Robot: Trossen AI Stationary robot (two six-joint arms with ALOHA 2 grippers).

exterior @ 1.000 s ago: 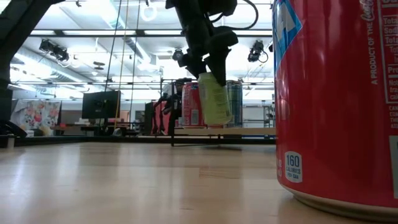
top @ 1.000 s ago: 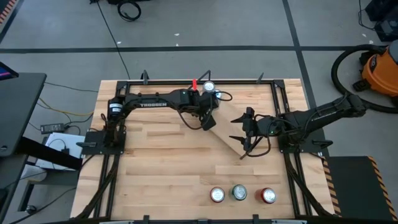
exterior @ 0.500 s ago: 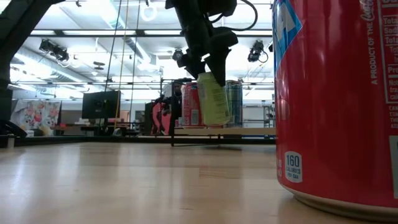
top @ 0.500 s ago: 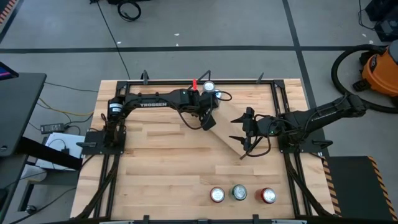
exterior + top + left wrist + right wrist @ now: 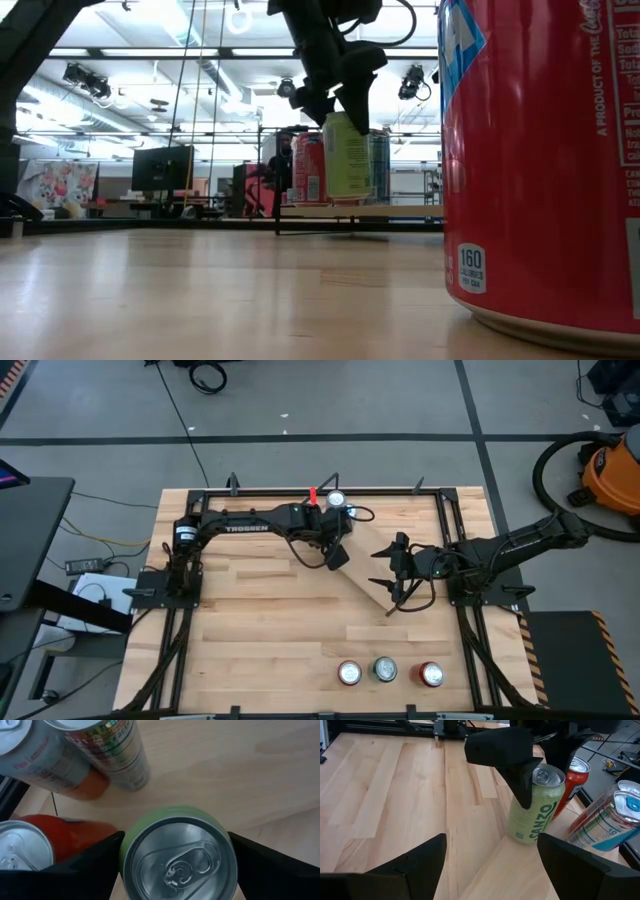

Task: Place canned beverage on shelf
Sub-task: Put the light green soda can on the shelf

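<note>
My left gripper (image 5: 337, 552) is shut on a pale green can (image 5: 534, 807) over the shelf (image 5: 367, 577), a small light-wood board on thin black legs (image 5: 400, 209). In the low view the can (image 5: 347, 155) hangs a little above the board. A red can (image 5: 308, 170) and two taller cans (image 5: 600, 822) stand on the shelf behind it. My right gripper (image 5: 490, 870) is open and empty beside the shelf's right side (image 5: 395, 575). My left gripper pinches the green can's upper side wall (image 5: 542, 787), just under the rim, between its two fingers (image 5: 520, 775). The fingers come from above, pointing down, one on each side of the can top (image 5: 177, 860). The can hangs almost upright; whether its base touches the board, I cannot tell.
Three cans stand in a row near the table's near edge (image 5: 349, 673) (image 5: 385, 670) (image 5: 431, 674); the red one fills the low view's right side (image 5: 540, 160). Black frame rails run along the table's far edge and sides (image 5: 270, 490). Bare slatted tabletop lies at the left and middle (image 5: 260, 620).
My left gripper has tipped the green can from a slant to nearly upright and lifted it slightly over the shelf, staying shut on it.
</note>
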